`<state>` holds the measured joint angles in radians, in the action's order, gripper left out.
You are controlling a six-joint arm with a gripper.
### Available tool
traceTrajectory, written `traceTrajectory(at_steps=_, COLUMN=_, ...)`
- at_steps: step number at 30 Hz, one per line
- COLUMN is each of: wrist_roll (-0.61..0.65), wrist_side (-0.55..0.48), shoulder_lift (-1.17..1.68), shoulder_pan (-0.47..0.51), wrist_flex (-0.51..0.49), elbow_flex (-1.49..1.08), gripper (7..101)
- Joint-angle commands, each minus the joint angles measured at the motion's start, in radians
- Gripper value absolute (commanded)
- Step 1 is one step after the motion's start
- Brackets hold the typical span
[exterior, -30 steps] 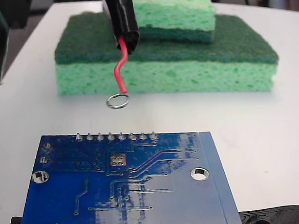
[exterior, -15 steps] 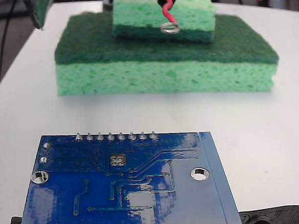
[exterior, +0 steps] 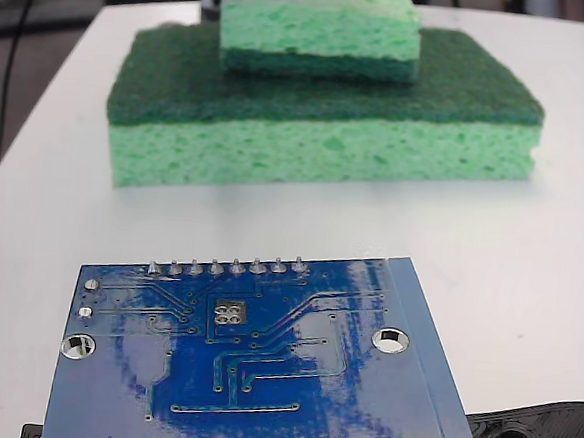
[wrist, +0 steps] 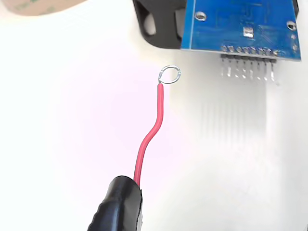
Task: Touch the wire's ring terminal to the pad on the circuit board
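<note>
In the fixed view, the circuit board (exterior: 261, 377) sits on a black holder above the worktop (exterior: 552, 227) at the front, the pad (exterior: 228, 314) just behind its middle, near the pin row. Two stacked sponges (exterior: 320, 111) sit well behind it. In the wrist view, the ring terminal (wrist: 169, 75) is off the board, left of the pins.

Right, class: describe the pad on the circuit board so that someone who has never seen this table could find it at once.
Start at the glossy blue circuit board lying in front of the stacked green sponges. Just below the row of grey solder bumps on its far edge sits the pad. It is a small bright silver square with four dark dots, unlike the larger round silver-rimmed holes towards the sides.
</note>
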<state>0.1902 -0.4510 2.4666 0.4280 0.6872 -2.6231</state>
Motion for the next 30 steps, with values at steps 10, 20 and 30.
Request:
traceTrajectory(at_steps=10, wrist_roll=-0.041, wrist_side=0.008, shoulder_lift=0.331, shoulder_pan=-0.034, wrist_flex=0.067, elbow_flex=-0.192, gripper=100.3)
traceTrajectory(at_steps=20, wrist_roll=-0.083, wrist_side=0.064, shoulder_lift=0.522, shoulder_pan=-0.101, wrist_flex=0.127, elbow_flex=-0.25, gripper=100.3)
traceTrajectory(at_steps=30, wrist_roll=-0.133, wrist_side=0.095, shoulder_lift=0.588, shoulder_pan=-0.16, wrist_flex=0.112, elbow_flex=-0.324, gripper=100.3)
